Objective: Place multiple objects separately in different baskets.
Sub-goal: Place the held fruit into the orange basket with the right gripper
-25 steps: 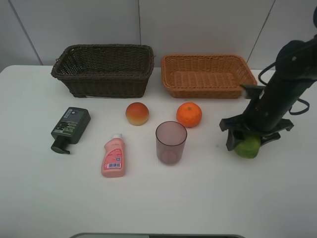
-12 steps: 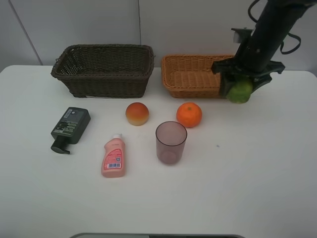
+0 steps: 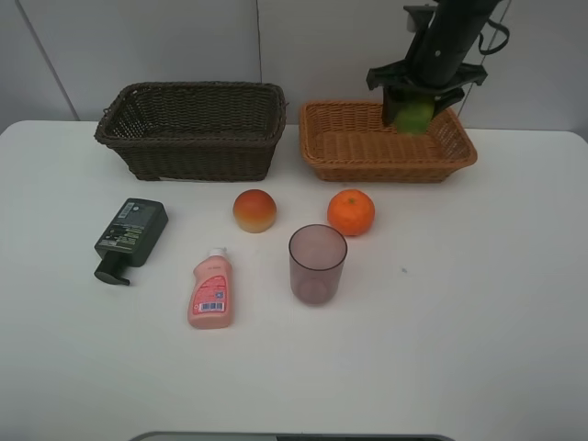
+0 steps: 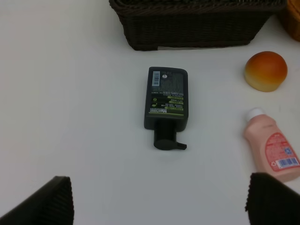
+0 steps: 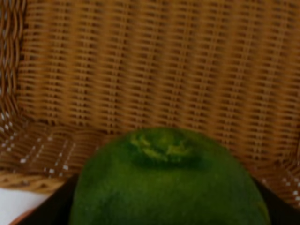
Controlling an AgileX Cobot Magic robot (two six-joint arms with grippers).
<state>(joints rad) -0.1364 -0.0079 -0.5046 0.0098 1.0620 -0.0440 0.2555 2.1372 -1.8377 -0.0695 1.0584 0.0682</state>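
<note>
Five of the six objects lie on the white table [image 3: 496, 331], and only one, the green lime-like fruit [image 3: 414, 117], is in my right gripper [image 3: 416, 103], which is closed on it from both sides. I hold it above the light orange-tan basket [image 3: 342, 158], over its far right part, apart from the weave. My right wrist view shows the basket floor directly behind the fruit, so I judge that a release here would land it inside. The height, I think, is there to clear the rim. The orange [image 3: 351, 212] and the red-yellow peach-like fruit [image 3: 254, 210] sit in front of the baskets, with the purplish tumbler [image 3: 317, 265] near the orange. My left gripper [image 4: 161, 204] is wide open and holds nothing. It hangs back from the dark green pump bottle [image 4: 166, 101], which lies flat, the small pink bottle [image 4: 273, 147] near it. I see nothing inside the dark brown basket [image 3: 193, 156]; probably it is meant for the bottles.
</note>
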